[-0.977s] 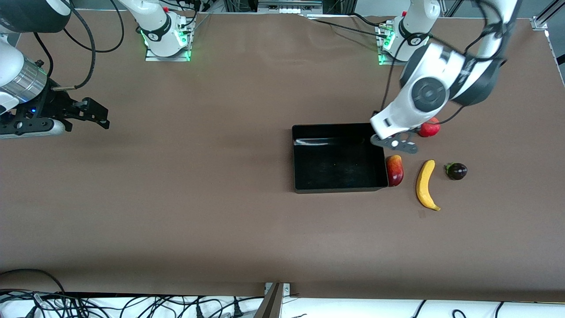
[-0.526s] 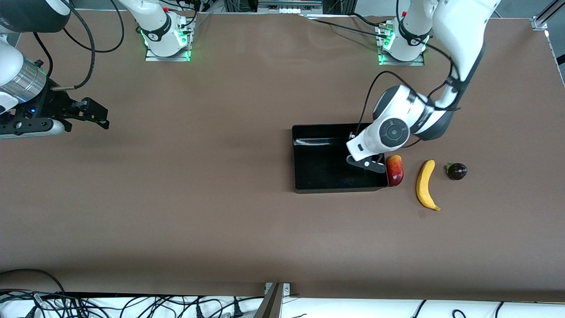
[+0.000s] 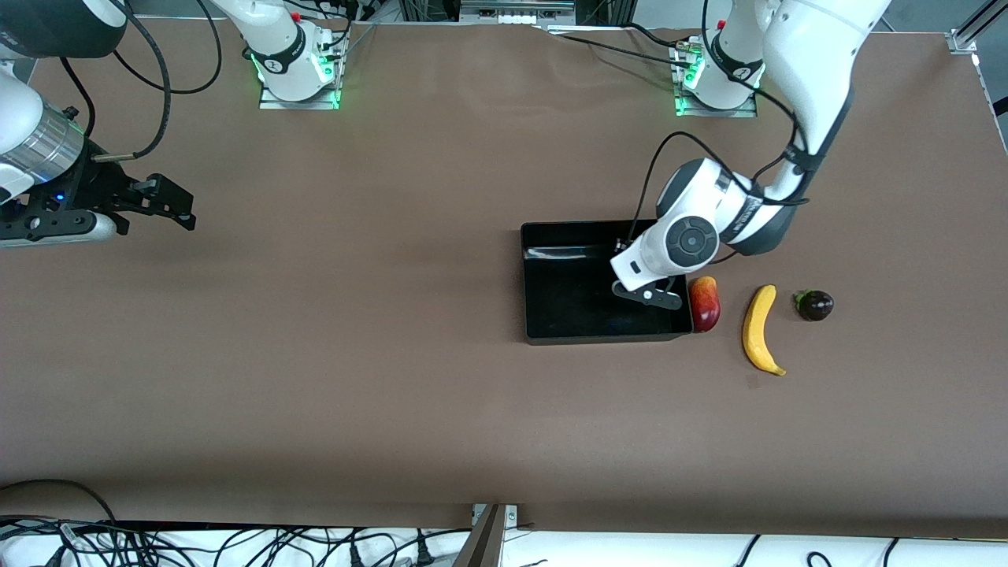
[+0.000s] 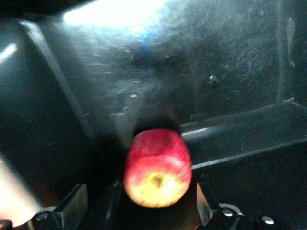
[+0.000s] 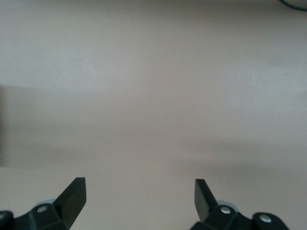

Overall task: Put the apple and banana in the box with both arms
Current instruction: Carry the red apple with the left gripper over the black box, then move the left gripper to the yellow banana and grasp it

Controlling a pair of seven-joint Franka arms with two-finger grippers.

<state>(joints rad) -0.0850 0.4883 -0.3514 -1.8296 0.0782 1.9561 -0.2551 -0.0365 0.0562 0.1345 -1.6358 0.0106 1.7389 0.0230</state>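
Hanging low inside the box [image 3: 551, 315], the left gripper [image 3: 648, 295] is spread wide — the apple [image 4: 157, 167] sits loose between its fingers, apparently released. The banana [image 3: 761, 329] lies beside the box; the right gripper [image 3: 161, 206], open and empty, waits over the right arm's end of the table.

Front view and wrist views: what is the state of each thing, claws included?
Left claw: open, low in the box.
Apple: in the box, between the left claw's fingers, not gripped.
Box: upright on the table.
Banana: lying on the table, outside the box.
Right claw: open, waiting over the table's right-arm end.
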